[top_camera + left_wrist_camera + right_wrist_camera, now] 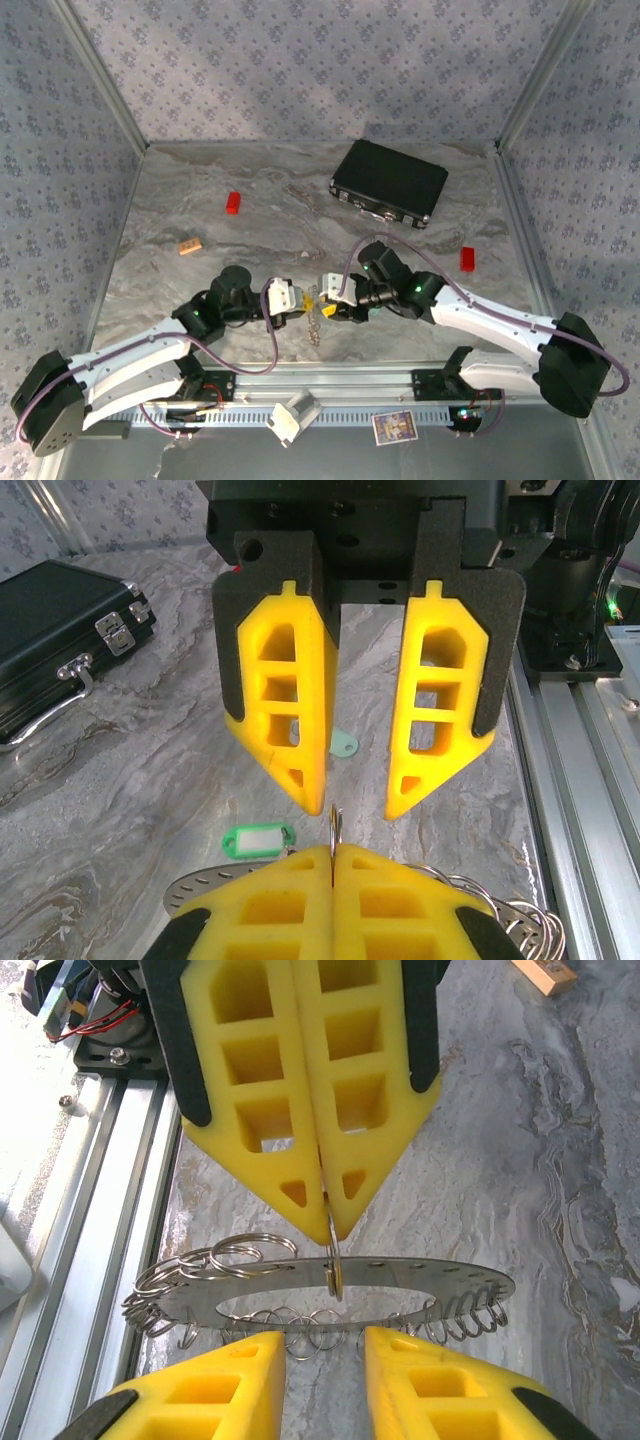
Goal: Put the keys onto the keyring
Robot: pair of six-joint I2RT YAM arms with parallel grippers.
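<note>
Top view: left gripper [303, 300] and right gripper [326, 292] sit nose to nose near the front of the table [300, 215], with the keyring [316, 325] dangling between them. The surface is grey marble-look, with patterned walls [300, 60] around it and a black case [390, 185] at the back.

Left wrist: the left one is pressed together on a little loop at the keyring's rim. The right one faces it, spread and holding nothing. Two green keys [258, 840] lie on the table below, not on the ring yet.

Right wrist: same pinch from the other side, with the ring just above the right's parted fingers.

Looks to me like the hold-the-ring step. Next the right probably has to close on the loop as the left lets go, which is fiddly, so the right needs a firm grip.
</note>
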